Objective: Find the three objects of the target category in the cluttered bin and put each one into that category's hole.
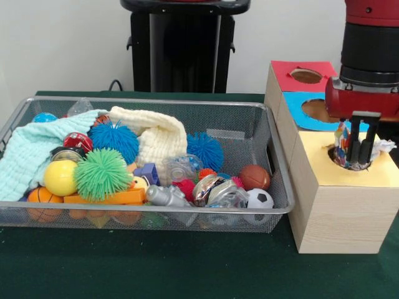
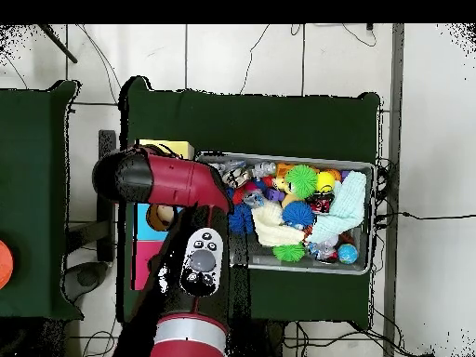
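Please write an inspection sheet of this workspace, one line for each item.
Surface: table under dark green cloth.
Job's things: silver wire-mesh bin full of toys; pale wooden box with yellow paper top, a patterned soft piece at its round hole.
Clutter: spiky green rubber ball, spiky blue rubber ball, plain yellow ball, small soccer ball, pale mint cloth, cream cloth.
Grippers: red and black gripper over the yellow hole, black fingers down beside the patterned piece; open or shut unclear.
Cables: dark cables on the floor.
Surroundings: pale wall, black pedestal, tiled floor.
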Controlling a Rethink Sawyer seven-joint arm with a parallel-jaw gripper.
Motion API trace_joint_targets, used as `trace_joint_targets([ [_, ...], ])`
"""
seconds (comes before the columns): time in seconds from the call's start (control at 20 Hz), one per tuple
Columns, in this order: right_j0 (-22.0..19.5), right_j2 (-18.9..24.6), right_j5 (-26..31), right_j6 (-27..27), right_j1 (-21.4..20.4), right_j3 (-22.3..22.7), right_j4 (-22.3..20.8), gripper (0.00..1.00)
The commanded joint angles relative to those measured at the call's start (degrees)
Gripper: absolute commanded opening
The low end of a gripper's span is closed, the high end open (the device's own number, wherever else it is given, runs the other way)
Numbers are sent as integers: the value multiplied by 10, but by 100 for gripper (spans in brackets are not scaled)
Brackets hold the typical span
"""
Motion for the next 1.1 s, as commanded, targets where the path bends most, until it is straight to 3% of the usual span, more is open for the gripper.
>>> trace_joint_targets([
  [0.05, -31, 52, 4, 75, 37, 44, -6, 0],
  [0.35, -36, 64, -6, 70, 48, 61, -9, 0],
  [1.1, -26, 57, 39, 67, 34, 70, -14, 0],
])
